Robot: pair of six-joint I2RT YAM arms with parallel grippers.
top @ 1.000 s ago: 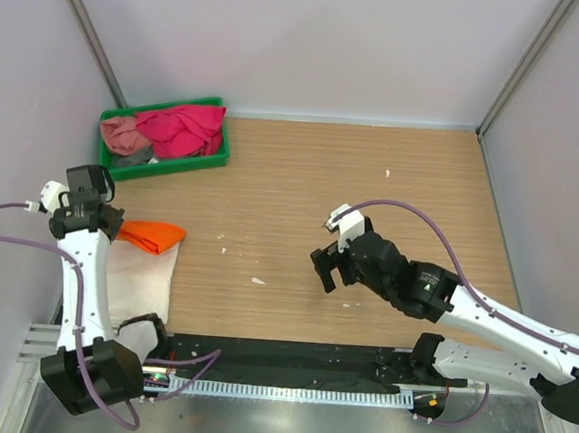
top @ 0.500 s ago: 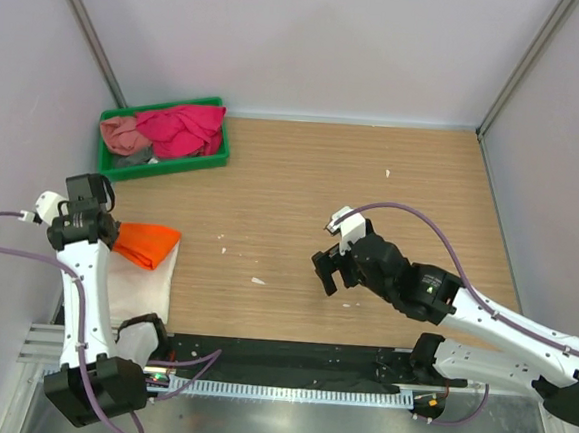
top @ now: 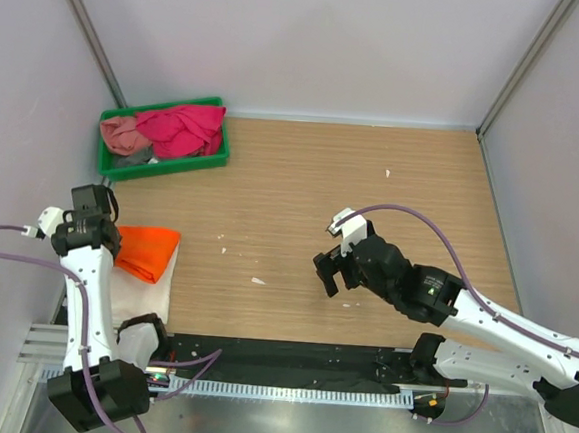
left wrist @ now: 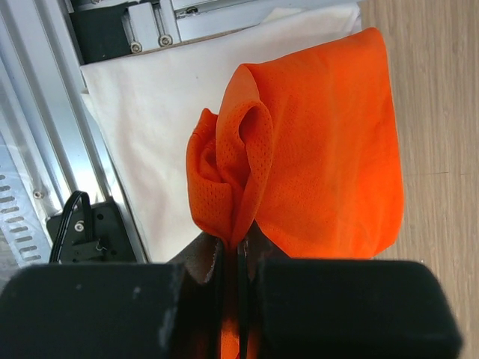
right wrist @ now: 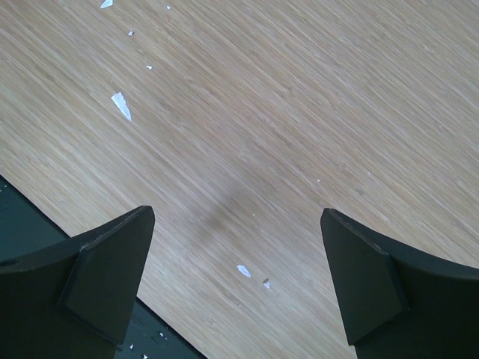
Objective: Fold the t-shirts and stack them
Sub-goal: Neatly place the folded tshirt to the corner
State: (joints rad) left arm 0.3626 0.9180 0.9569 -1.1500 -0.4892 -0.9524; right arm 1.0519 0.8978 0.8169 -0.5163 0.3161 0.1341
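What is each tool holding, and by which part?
The left tool pinches the orange t-shirt by a bunched fold at its edge; the right tool is open, holding nothing.

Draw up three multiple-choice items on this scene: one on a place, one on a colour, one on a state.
1. Where on the table does the green tray stand?
A. the centre
B. the near right edge
C. the far left corner

2. What colour is the t-shirt pinched in the left fingers?
A. white
B. orange
C. magenta

3. How do the right fingers stand?
A. open above bare tabletop
B. shut on cloth
C. shut and empty

Key:
1 C: the top view shows the tray at the far left corner.
2 B: the left wrist view shows orange mesh cloth clamped between them.
3 A: the right wrist view shows them wide apart with only tabletop between.
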